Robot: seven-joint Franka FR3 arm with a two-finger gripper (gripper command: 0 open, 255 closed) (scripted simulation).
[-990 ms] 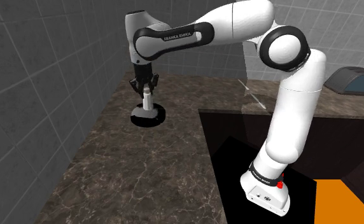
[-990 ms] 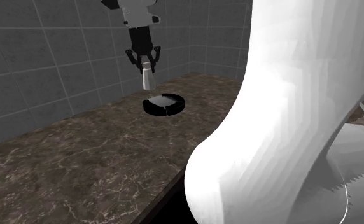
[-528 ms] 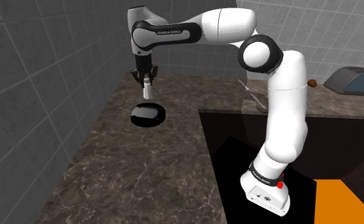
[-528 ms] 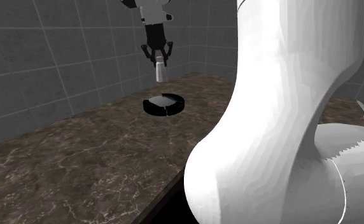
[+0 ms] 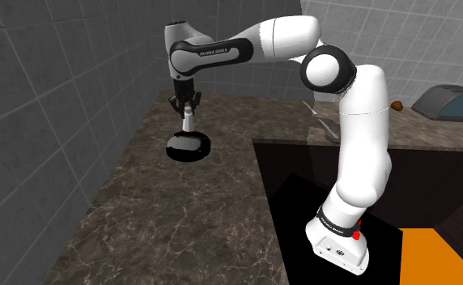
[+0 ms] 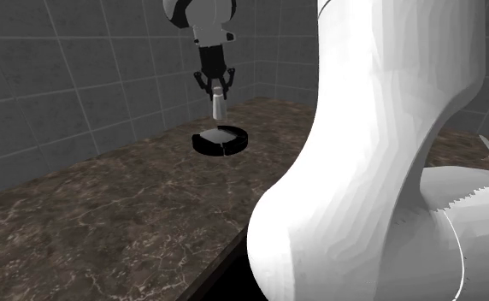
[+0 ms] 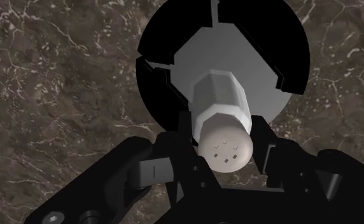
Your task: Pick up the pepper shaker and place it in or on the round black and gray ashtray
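Between the fingers of the all-black gripper (image 7: pixel 224 137), pinched at its cap end, the pale faceted pepper shaker (image 7: pixel 222 105) hangs just above the round black, grey-centred ashtray (image 7: pixel 168 44). Risk: an off-centre release catches the raised rim and tips it onto the dark veined stone counter (image 5: pixel 181 219); grey tiled walls (image 5: pixel 52 73) behind.

Arm (image 5: pixel 359 154): white with dark joints, rising upright, bending at the elbow and reaching toward the shoulder view's left. Wrist: pointing straight down. Gripper (image 5: pixel 188 108): black, fingers (image 7: pixel 184 130) clasping a shaker (image 7: pixel 222 105) from both sides and holding it upright.
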